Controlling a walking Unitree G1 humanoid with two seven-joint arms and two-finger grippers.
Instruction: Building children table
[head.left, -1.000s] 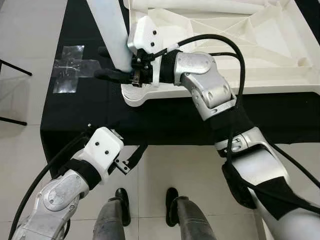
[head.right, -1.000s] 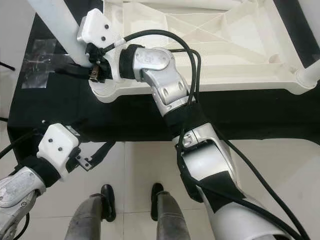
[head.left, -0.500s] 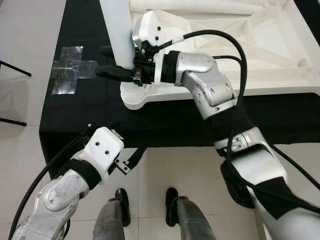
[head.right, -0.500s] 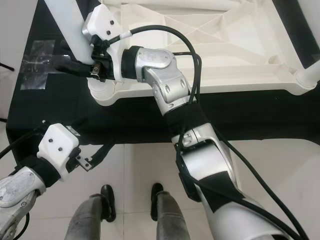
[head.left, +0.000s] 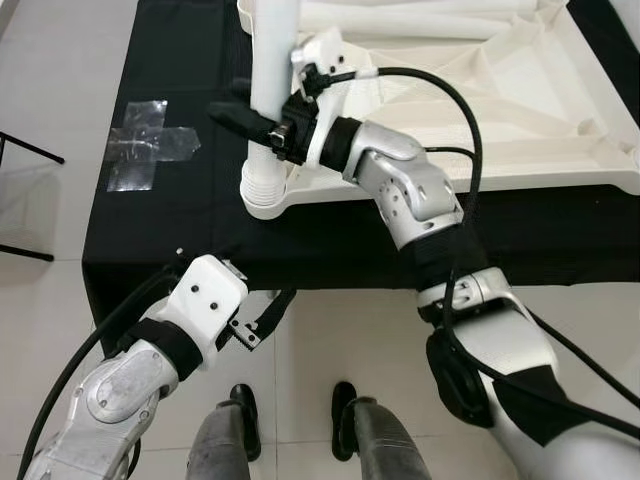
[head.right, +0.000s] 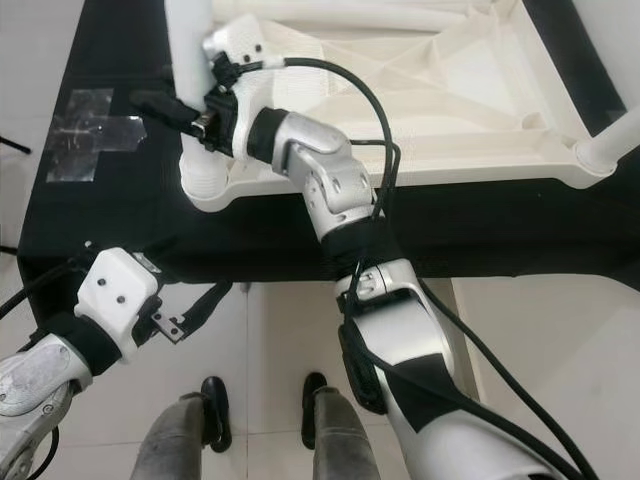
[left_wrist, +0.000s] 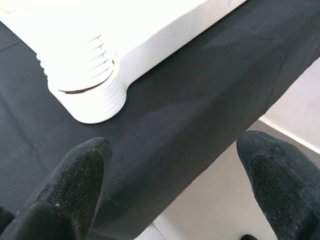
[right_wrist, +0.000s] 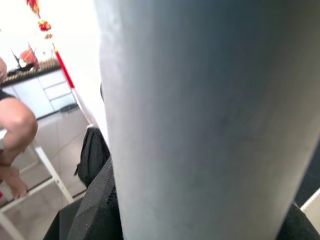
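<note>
The right gripper (head.left: 262, 125) clamps the white table leg (head.left: 270, 70) upright over the upturned tabletop's (head.left: 480, 110) corner socket (head.left: 265, 195), seemingly to seat it; the left gripper (left_wrist: 170, 175) hangs wide open off the desk's (head.left: 180, 240) near edge.

Table leg (head.left: 270, 60) runs off the top edge, upper end unseen. Tabletop (head.left: 560, 110) cropped at top of frame. Right claw's (head.left: 262, 118) far finger hidden behind the leg. Right wrist view: leg blurred, too close.

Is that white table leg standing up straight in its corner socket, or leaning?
Roughly upright. The white plastic table leg rises from the ribbed corner socket of the overturned white tabletop, with the right gripper clamped on it.
</note>
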